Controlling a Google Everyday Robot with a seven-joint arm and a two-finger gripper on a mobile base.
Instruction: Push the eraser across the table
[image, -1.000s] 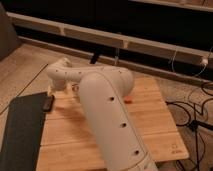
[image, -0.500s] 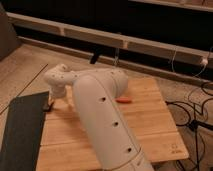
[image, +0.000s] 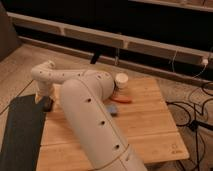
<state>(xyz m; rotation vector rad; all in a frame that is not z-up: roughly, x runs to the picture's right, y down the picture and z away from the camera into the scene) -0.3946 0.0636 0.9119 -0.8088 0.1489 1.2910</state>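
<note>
Camera view, single frame. The white arm (image: 87, 117) rises from the lower centre, bends over the table (image: 150, 125) and reaches left, ending at the gripper (image: 44, 96), which points down at the table's left edge, right where the light wood meets the dark grey mat (image: 20, 130). Claw state: part open. A small dark block, likely the eraser (image: 48, 105), sits directly under and touching the gripper's tip at that left edge (its outline merges with the mat, so the exact footing, wood or mat, is unclear). Elsewhere on the tabletop: a white cup (image: 121, 80) upright near the far edge, a red-orange pen-like object (image: 121, 100) lying just in front of it, and a small blue item (image: 112, 110) beside the arm's flank. Black cables (image: 192, 112) trail on the floor to the right of the table.
</note>
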